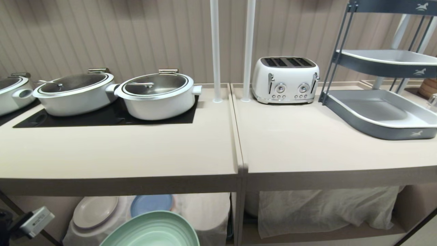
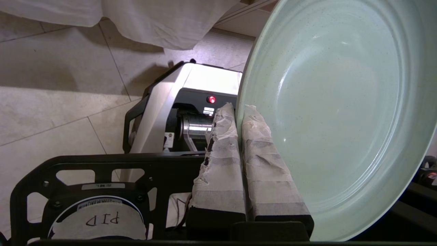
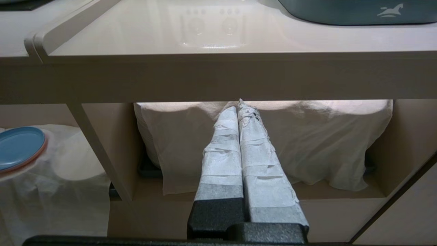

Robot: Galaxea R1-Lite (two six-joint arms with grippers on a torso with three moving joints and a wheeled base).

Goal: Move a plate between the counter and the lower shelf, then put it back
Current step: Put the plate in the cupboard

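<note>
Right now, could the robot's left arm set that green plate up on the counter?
Probably yes. The left end effector is shut on the rim of the green plate, held low in front of the shelf. The counter ahead of the pots is bare, though its front edge must be cleared first.

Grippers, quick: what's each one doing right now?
Left gripper: shut on the mint-green plate rim.
Right gripper: shut, holding nothing.

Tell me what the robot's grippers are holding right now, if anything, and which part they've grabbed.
The left gripper is shut on the rim of the mint-green plate, one finger on each face. The right gripper is shut and holds nothing.
</note>
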